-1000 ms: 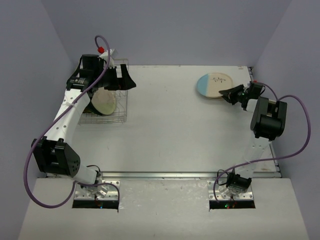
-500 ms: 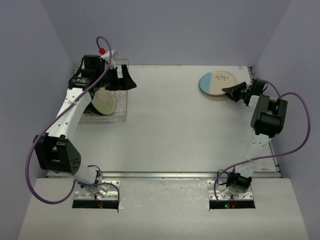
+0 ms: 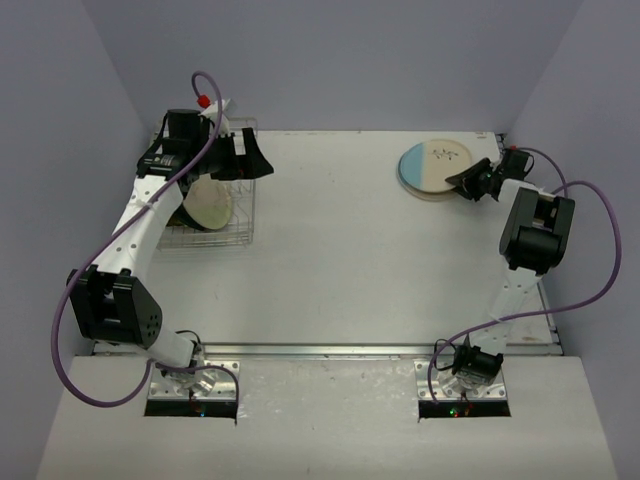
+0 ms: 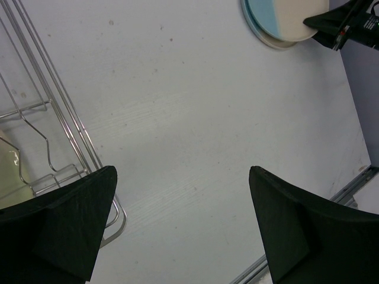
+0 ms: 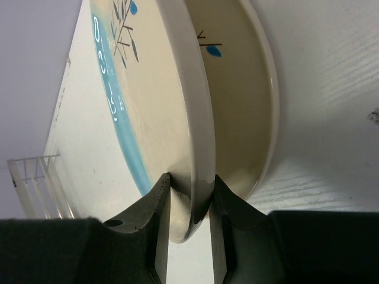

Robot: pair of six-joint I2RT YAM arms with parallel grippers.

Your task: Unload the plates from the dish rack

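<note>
Two large round cream plates lie stacked at the far right of the table. The upper plate (image 3: 432, 165) (image 5: 154, 89) is part pale blue and rests on the lower plate (image 3: 436, 193) (image 5: 240, 100). My right gripper (image 3: 465, 183) (image 5: 189, 180) is shut on the upper plate's near rim, one finger above and one below. The dish rack (image 3: 250, 215) (image 4: 65, 130) stands at the far left with a round yellow-green plate (image 3: 208, 205) (image 4: 6, 171) leaning in it. My left gripper (image 3: 245, 158) (image 4: 180, 177) hangs open above the rack's right edge, holding nothing.
Purple walls close in on the left, back and right. The right arm's cable (image 3: 590, 250) loops beside the right wall. A metal strip (image 3: 330, 350) runs along the table's near edge.
My right gripper has shifted a little toward the back with the part-blue plate, which now lies flatter on the lower plate. The left arm has barely moved.
</note>
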